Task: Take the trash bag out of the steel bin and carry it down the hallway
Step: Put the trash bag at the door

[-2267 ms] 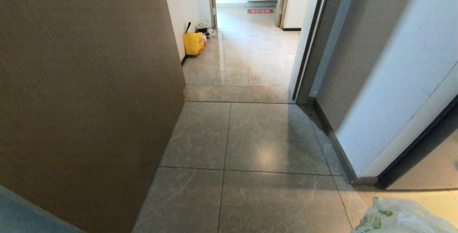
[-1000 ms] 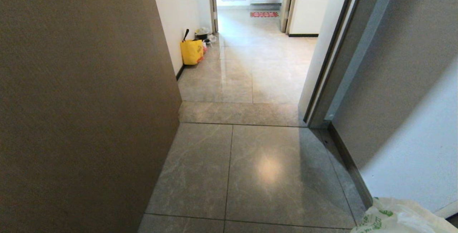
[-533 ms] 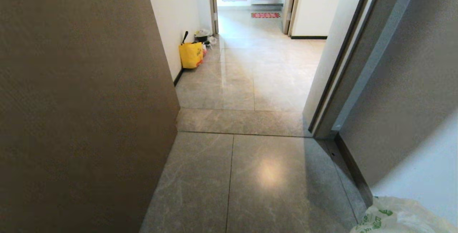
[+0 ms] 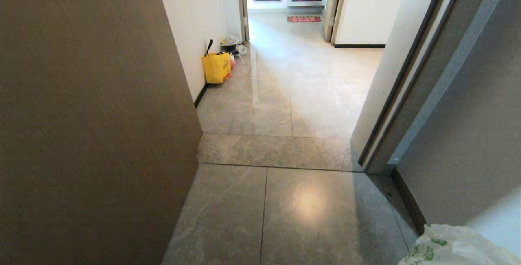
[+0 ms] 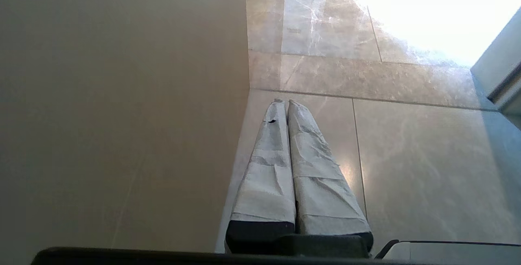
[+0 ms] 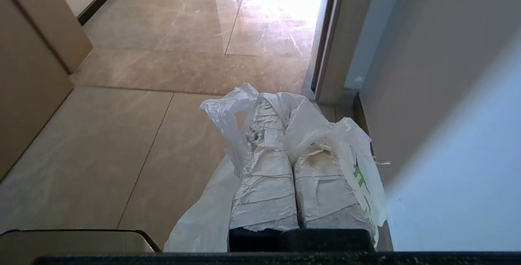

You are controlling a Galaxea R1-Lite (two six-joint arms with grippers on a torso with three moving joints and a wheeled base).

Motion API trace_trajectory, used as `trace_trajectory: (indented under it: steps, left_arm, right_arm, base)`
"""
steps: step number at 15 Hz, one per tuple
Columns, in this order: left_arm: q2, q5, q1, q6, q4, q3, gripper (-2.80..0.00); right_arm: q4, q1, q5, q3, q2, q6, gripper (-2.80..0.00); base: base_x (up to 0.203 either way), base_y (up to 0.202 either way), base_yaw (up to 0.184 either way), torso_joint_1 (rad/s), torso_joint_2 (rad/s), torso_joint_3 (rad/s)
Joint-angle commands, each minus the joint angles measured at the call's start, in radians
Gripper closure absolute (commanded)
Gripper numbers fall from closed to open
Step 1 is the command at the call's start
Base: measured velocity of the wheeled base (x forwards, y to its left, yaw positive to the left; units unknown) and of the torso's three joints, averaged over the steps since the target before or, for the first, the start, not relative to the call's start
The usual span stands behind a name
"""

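The trash bag (image 4: 452, 248), thin white plastic with green print, shows at the lower right corner of the head view. In the right wrist view its crinkled top (image 6: 305, 124) is bunched between and over the taped fingers of my right gripper (image 6: 283, 112), which is shut on it; the rest of the bag hangs below. My left gripper (image 5: 285, 103) is shut with nothing in it, held over the floor beside a brown wall. The hallway (image 4: 285, 73) of glossy beige tiles lies straight ahead. The steel bin is out of view.
A brown wall (image 4: 89, 114) closes the left side. A door frame and grey door (image 4: 407, 94) stand on the right. A threshold strip (image 4: 276, 151) crosses the floor ahead. A yellow tote (image 4: 216, 67) sits against the left hallway wall, and a red mat (image 4: 303, 19) lies far off.
The whole view has advanced toward the doorway: threshold, tote and door frame sit nearer and lower in the head view. The bag keeps its place at the lower right.
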Motion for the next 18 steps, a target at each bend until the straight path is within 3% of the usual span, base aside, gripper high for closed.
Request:
trace_trajectory:
  steps: [1, 18]
  left_arm:
    - [0.0, 0.001, 0.0, 0.0, 0.001, 0.0, 0.0]
    - [0.0, 0.0, 0.0, 0.0, 0.0, 0.0, 0.0]
  right_arm:
    - [0.0, 0.0, -0.001, 0.0, 0.002, 0.0, 0.0]
    - [0.0, 0.0, -0.001, 0.0, 0.002, 0.0, 0.0]
  base:
    - [0.189, 0.0, 0.002, 0.002, 0.0, 0.004]
    - [0.192, 0.0, 0.002, 0.003, 0.0, 0.003]
